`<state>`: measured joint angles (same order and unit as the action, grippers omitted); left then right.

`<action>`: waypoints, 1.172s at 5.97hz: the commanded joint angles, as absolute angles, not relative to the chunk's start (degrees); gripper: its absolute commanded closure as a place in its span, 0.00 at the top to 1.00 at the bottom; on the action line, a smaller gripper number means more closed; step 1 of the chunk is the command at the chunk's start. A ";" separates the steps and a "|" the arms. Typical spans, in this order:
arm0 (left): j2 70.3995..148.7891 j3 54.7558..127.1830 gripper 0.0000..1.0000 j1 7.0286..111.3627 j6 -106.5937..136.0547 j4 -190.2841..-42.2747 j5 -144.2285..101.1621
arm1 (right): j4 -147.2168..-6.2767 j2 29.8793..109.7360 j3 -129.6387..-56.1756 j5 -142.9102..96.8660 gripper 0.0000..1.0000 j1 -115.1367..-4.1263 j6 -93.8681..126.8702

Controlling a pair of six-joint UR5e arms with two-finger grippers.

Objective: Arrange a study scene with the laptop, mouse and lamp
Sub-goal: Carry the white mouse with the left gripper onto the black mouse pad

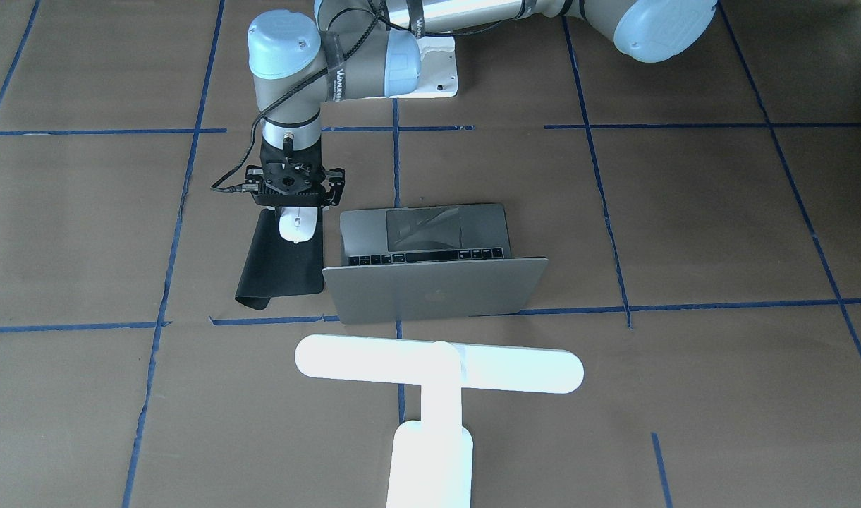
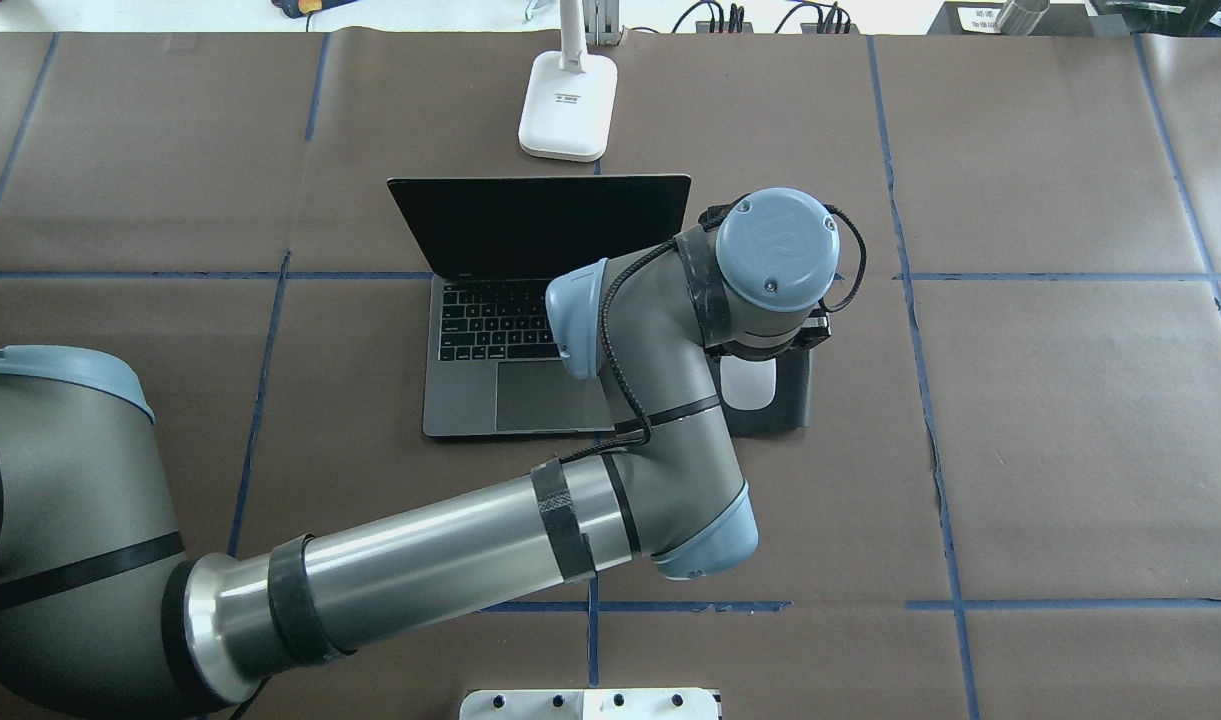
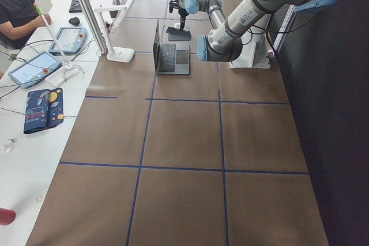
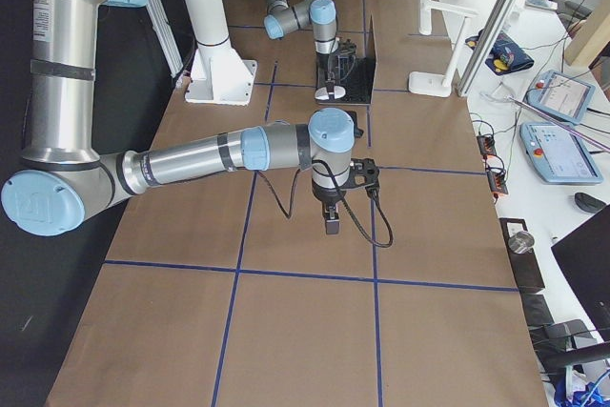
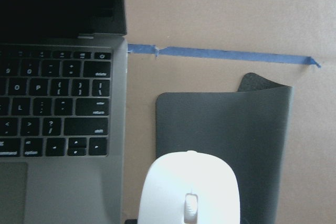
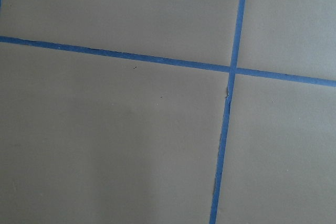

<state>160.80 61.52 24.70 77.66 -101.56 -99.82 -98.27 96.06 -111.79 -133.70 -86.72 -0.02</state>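
The laptop (image 1: 437, 289) has a matt silver-grey metal shell, black keys and a dark, smooth screen. The mouse (image 5: 181, 182) is glossy white plastic. It is over a thin, matt dark mat (image 5: 226, 129), limp enough to curl at a far corner. The lamp (image 1: 437, 367) is smooth white plastic. Matt brown paper covers the bench (image 2: 1070, 420), lined with blue tape (image 5: 226, 55). The left arm (image 2: 420, 570) has a shiny metal tube and pale blue plastic caps.

white mouse (image 5: 189, 192), black mat (image 5: 226, 124), silver-grey laptop (image 2: 460, 400)

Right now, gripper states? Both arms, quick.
Left gripper: over the mouse; cannot tell whether it is gripping it.
Right gripper: empty; seen only from the side, cannot tell whether open or closed.
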 commanded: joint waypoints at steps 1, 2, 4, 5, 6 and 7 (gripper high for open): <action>163.56 52.58 0.03 25.05 77.78 -107.38 -99.67 | -98.26 95.63 -111.62 -133.68 1.00 -86.75 0.09; 163.56 52.12 0.03 24.96 77.78 -107.40 -99.67 | -98.26 95.62 -111.62 -133.68 1.00 -86.75 0.09; 163.48 51.50 0.09 24.96 78.31 -107.75 -99.49 | -98.26 95.54 -111.80 -133.68 1.00 -86.75 0.00; 163.48 50.29 0.25 24.87 81.44 -110.45 -99.49 | -98.26 95.54 -111.80 -133.68 1.00 -86.75 -0.17; 163.48 50.19 0.54 24.87 82.69 -110.83 -99.49 | -98.26 95.45 -111.80 -133.68 1.00 -86.75 -0.18; 163.48 50.10 0.86 24.87 82.79 -111.00 -99.49 | -98.26 95.28 -111.71 -133.68 1.00 -86.75 -0.44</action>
<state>163.48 50.26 24.89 82.22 -110.62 -99.49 -98.26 95.41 -111.78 -133.68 -86.75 -0.25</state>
